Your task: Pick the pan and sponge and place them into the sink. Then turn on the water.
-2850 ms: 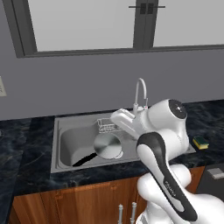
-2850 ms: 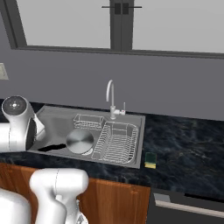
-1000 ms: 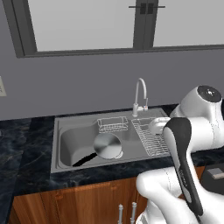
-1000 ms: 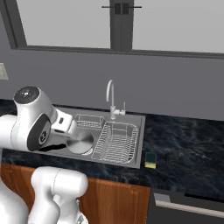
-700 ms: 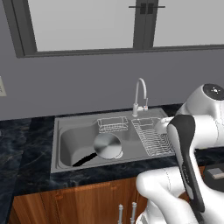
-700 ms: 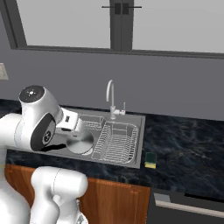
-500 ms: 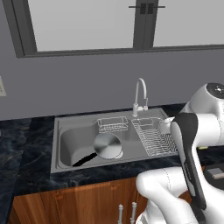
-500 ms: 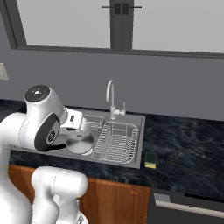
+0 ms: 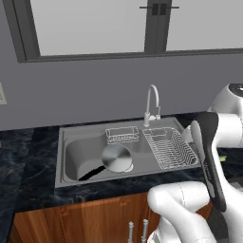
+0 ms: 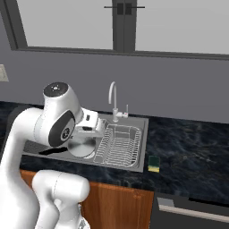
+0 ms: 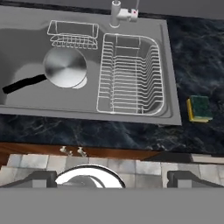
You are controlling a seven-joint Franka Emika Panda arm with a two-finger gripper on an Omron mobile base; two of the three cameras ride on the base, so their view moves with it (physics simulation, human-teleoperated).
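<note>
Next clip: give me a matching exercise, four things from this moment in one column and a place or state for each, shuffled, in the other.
1. pan
2. sponge
3. dish rack
4. end effector

A. on the counter right of the sink
B. open, empty
C. in the basin, over the drain
D. in the sink's right half

Pairs: 1-C, 2-A, 3-D, 4-B

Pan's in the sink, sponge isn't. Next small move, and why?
Probably swing the open gripper right and lower it over the sponge: it lies on the counter right of the sink, while the pan already rests inside.
</note>
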